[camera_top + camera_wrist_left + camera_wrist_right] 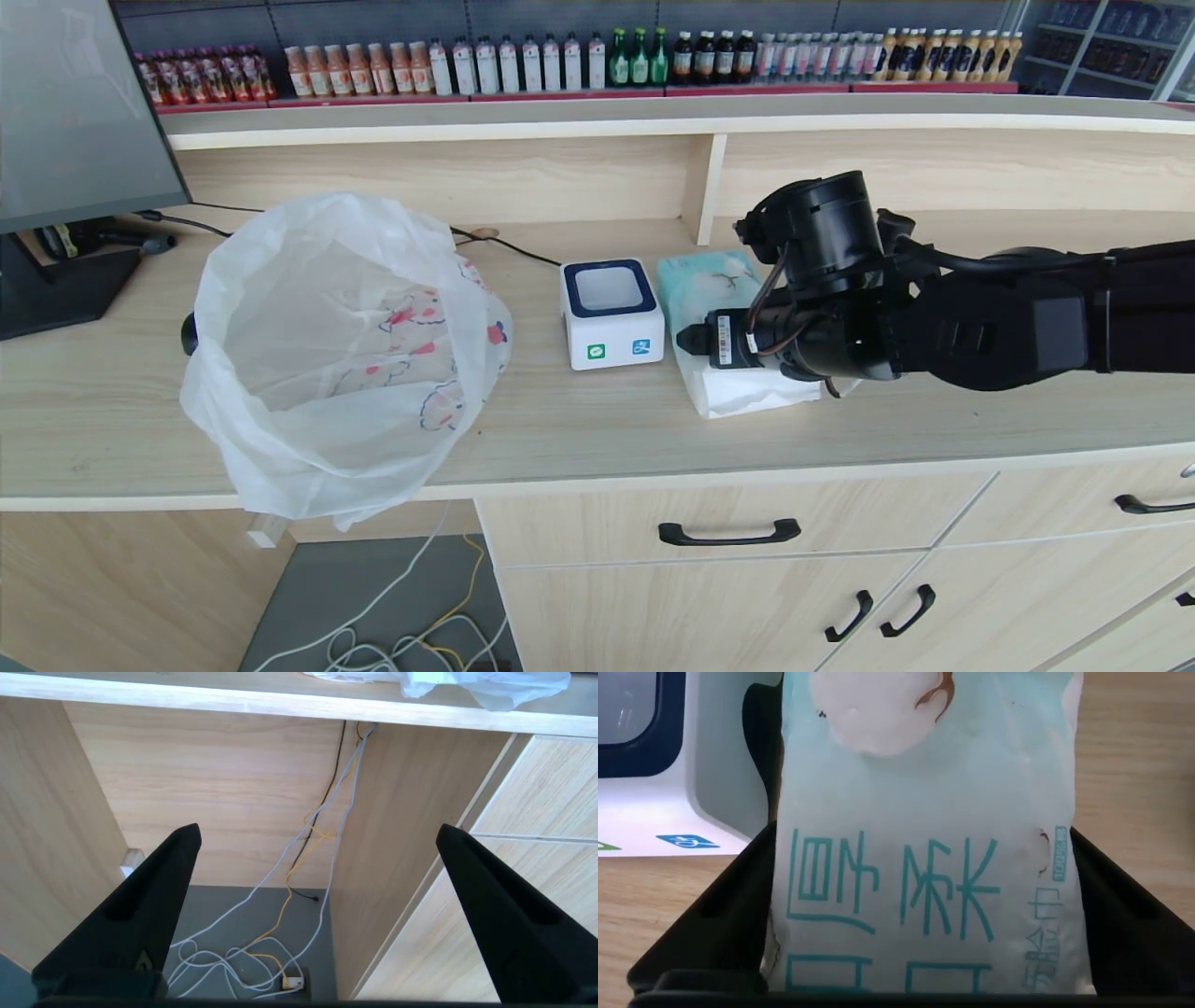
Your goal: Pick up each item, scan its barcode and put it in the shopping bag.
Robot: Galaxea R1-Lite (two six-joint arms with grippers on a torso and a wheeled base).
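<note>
The tissue pack (711, 280) lies flat on the surface (579, 425), towards its middle, just beside the white scanner box (611, 317) with the blue-framed window. The right gripper (923, 835) is down over the pack, jaws released and spread along its two long sides. Farther towards the left end, the translucent shopping bag (345, 355) stands open and sags over the front edge. The left gripper (318, 840) hangs below that edge, jaws released and wide, facing loose cables (252, 952) on the floor.
</note>
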